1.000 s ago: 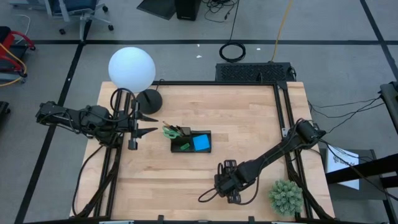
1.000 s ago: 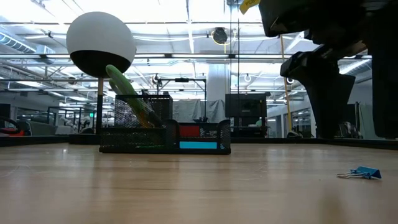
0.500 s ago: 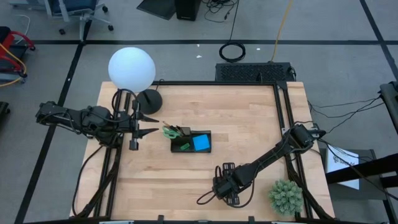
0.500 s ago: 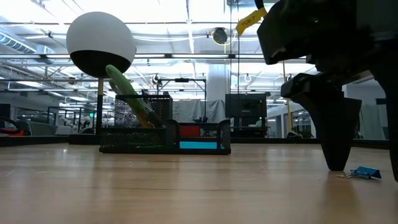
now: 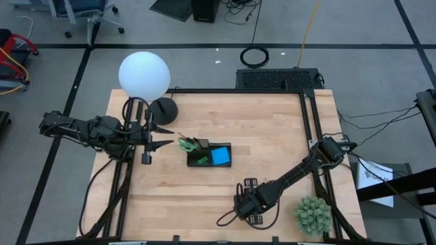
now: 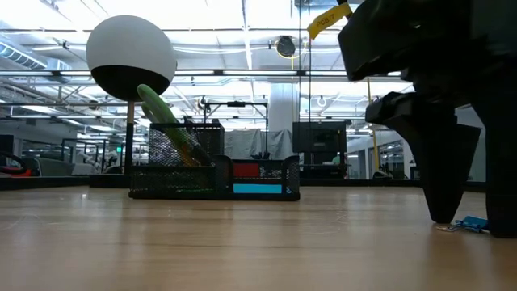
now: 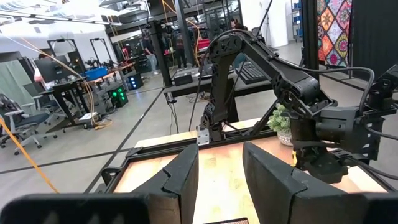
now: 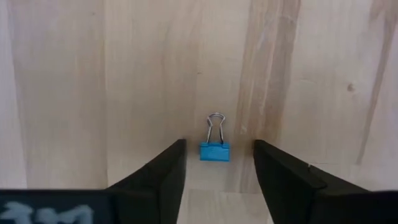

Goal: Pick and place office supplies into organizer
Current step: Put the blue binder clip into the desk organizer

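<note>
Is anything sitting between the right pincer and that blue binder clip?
Nothing visible. The blue binder clip lies on bare table between the right pincer fingers, with nothing between them.

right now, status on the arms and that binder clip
Right gripper open, down astride small blue binder clip, not gripped. Left gripper open, waiting beside black mesh organizer. Nothing in the way.

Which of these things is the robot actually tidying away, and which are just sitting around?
Part of the job:
- small blue binder clip on the wood, between the right gripper's open fingers
- black mesh organizer tray, already holding green-handled scissors and a blue square sticky-note pad

Just lying about:
- white globe lamp
- green potted plant
- left gripper, waiting open by the lamp
</note>
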